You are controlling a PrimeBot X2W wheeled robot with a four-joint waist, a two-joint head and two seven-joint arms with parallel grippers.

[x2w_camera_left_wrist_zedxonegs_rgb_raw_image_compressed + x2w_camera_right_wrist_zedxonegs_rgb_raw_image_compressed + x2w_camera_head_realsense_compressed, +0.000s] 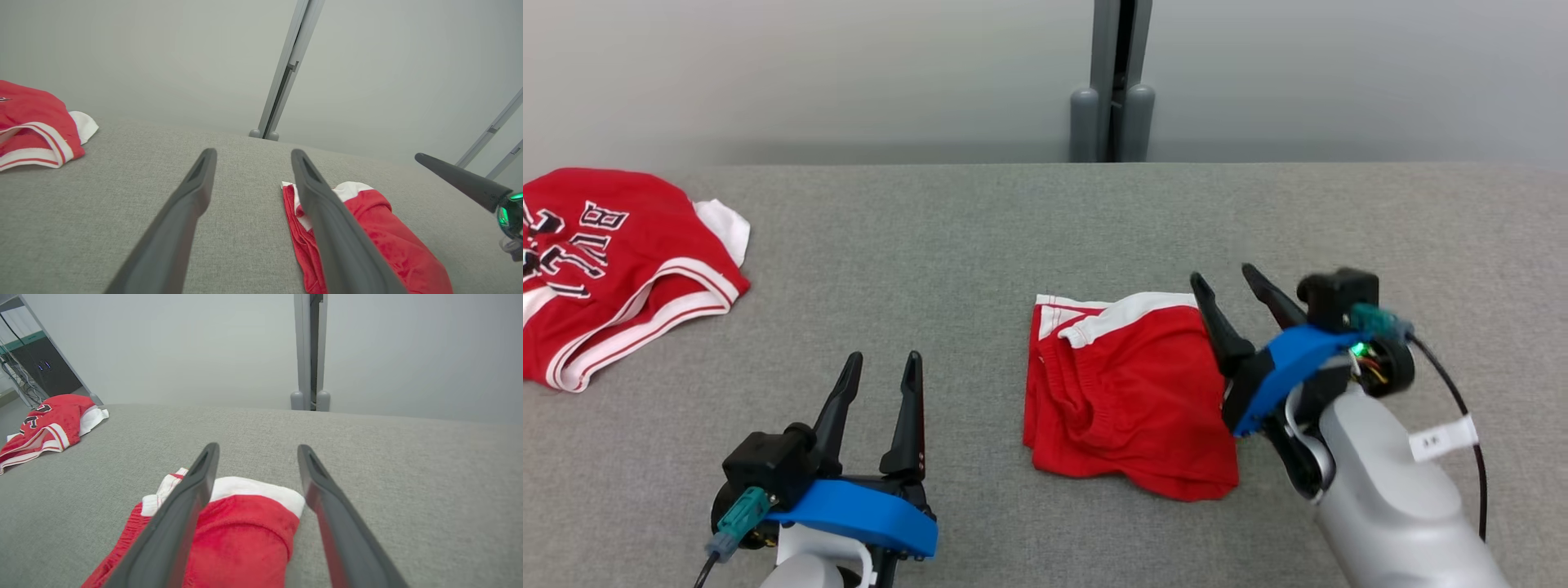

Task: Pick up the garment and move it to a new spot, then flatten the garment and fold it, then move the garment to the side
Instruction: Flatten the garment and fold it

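My jaws stand wide apart, gripping nothing. One crosses over the folded red garment (pixel 245 535) with its white band, which lies on the grey table (pixel 408 477). The other is over bare table just beside the garment's edge. Far off to the side lies a second red jersey (pixel 49 420) with white trim. A grey post (pixel 310 351) rises beyond the table's far edge.
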